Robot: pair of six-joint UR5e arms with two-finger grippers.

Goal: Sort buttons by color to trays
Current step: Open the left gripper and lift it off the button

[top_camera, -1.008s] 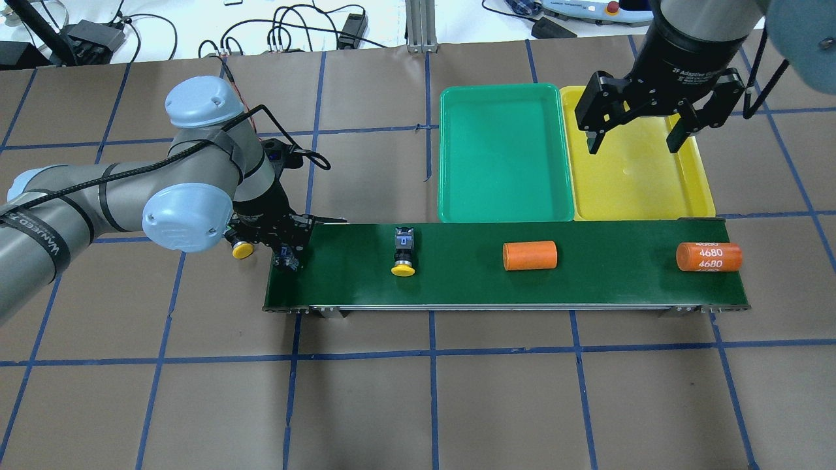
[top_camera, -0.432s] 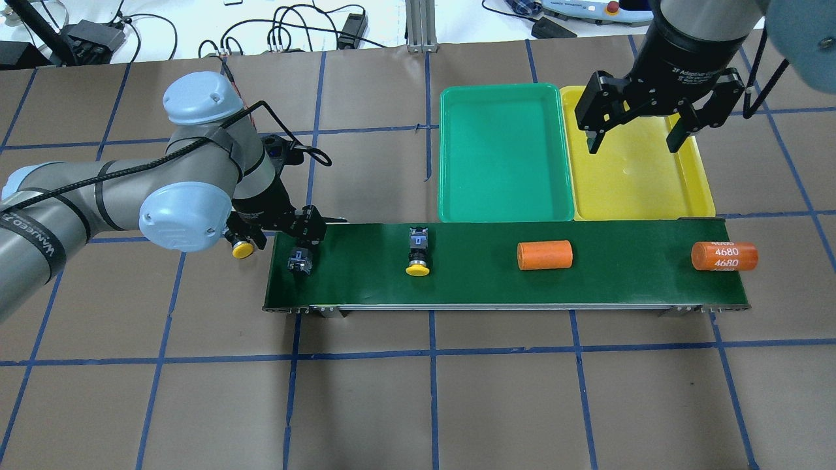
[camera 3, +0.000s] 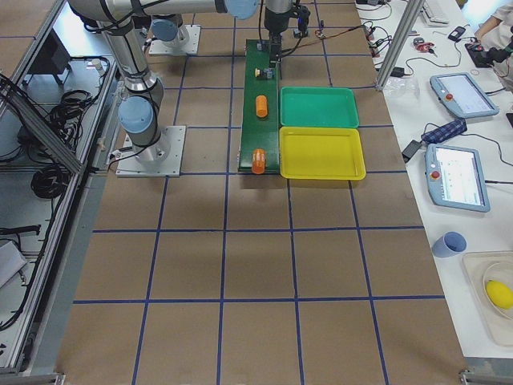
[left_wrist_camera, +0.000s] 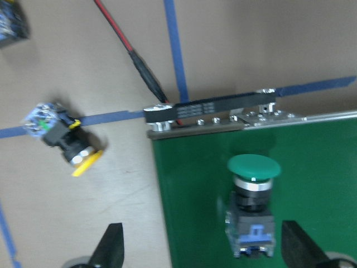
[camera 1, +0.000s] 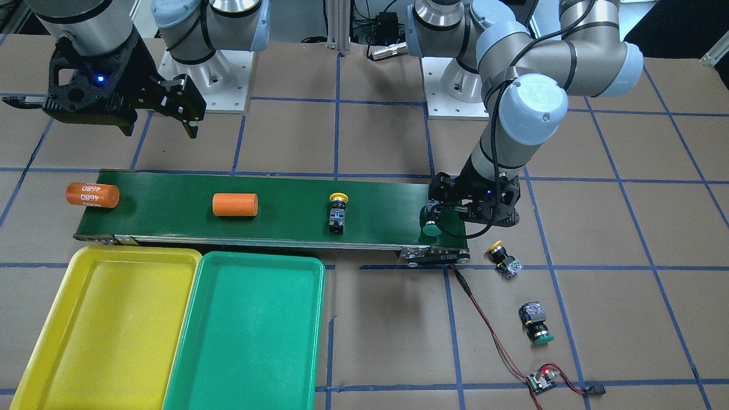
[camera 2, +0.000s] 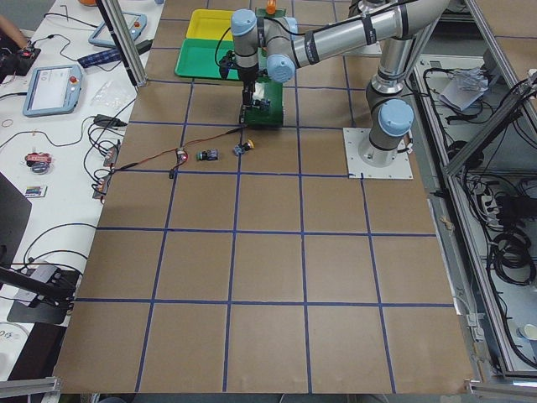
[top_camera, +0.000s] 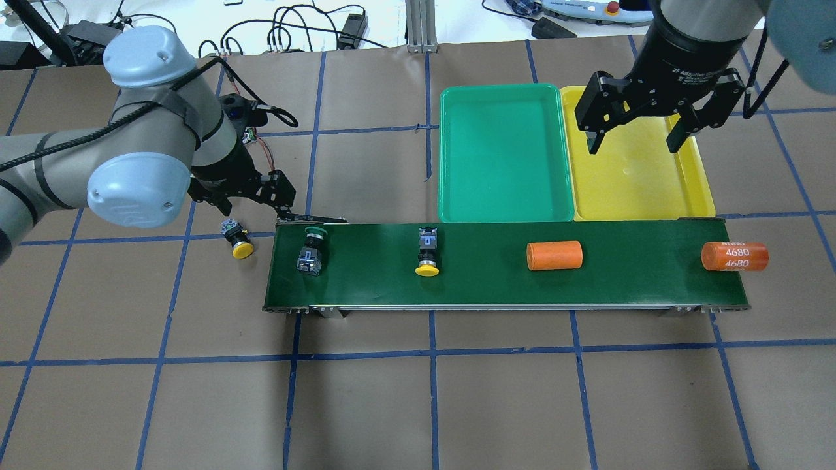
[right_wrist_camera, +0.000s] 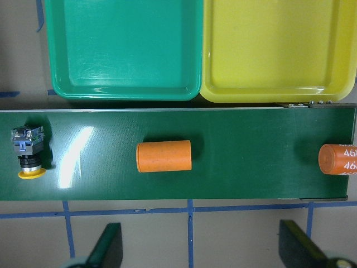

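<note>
Nothing is sorted yet: green tray (top_camera: 503, 196) and yellow tray (top_camera: 637, 192) hold nothing. Two buttons (top_camera: 427, 256) lie on the belt (top_camera: 620, 287), two off its overhead 9 o'clock end. Left gripper (left_wrist_camera: 203, 248) and right gripper (top_camera: 633, 147) hang spread, empty.

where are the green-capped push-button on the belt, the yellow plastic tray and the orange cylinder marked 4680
green-capped push-button (left_wrist_camera: 254, 166), left wrist view, its cap
yellow plastic tray (top_camera: 640, 186), overhead view, bare floor
orange cylinder marked 4680 (top_camera: 735, 256), overhead view, its side
</note>
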